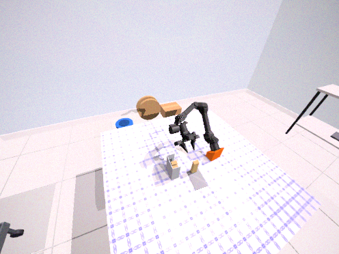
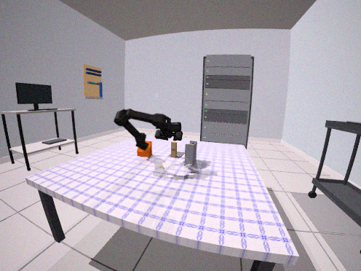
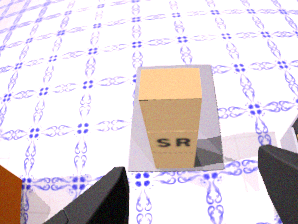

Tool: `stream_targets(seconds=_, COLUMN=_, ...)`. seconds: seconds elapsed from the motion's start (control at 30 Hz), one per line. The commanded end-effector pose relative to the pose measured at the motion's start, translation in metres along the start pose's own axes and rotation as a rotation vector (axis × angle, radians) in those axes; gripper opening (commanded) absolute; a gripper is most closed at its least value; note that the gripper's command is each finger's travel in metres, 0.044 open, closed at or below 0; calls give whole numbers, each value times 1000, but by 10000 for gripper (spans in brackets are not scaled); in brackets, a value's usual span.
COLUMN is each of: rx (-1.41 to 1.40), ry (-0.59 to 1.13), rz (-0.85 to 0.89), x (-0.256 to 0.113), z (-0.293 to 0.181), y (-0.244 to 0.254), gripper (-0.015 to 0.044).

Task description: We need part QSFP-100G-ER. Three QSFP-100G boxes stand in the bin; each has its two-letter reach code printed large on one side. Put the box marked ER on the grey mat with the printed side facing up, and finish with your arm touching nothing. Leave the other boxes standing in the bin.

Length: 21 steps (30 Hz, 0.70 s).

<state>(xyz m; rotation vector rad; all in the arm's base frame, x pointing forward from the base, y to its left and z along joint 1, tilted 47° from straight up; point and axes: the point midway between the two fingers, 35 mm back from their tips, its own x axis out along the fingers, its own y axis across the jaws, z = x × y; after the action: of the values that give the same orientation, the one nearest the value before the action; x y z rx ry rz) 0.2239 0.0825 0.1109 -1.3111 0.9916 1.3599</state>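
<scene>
Going across the top view, you have a glossy blue ring-shaped bowl (image 1: 124, 123) beyond the bench (image 1: 154, 222) (image 2: 145, 204) (image 3: 50, 110), whose white surface carries a blue lattice pattern. Next comes the narrow, upright grey bin (image 1: 175, 173) (image 2: 190, 154), with tan box tops just showing inside; its walls hide their printed codes, so you cannot tell which is ER. Your black pincer (image 1: 190, 150) (image 2: 169, 135) (image 3: 194, 167) has its tapered fingers part-way apart, with nothing between them; the exterior view hides the tips. Right of the bin, a matte tan box (image 1: 195, 166) (image 2: 174, 149) (image 3: 172, 115) stands upright on the flat grey mat (image 1: 199, 183) (image 2: 180, 154) (image 3: 212, 100), its SR print facing sideways. Farthest right of these is the orange, block-like base (image 1: 214, 156) (image 2: 144, 153) (image 3: 9, 200), cut off in your wrist view.
</scene>
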Motion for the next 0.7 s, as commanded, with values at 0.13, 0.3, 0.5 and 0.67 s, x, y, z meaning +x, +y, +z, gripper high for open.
stream_targets(seconds=0.13, rx=61, ry=137, rz=101, x=17, z=11, y=0, gripper=235)
stream_targets(seconds=0.3, rx=84, ry=224, rz=136, x=26, z=19, y=1, gripper=235)
stream_targets(seconds=0.5, rx=100, ry=335, rz=160, x=36, z=28, y=3, gripper=235)
stream_targets(seconds=0.67, rx=110, ry=436, rz=163, x=43, z=35, y=5, gripper=235)
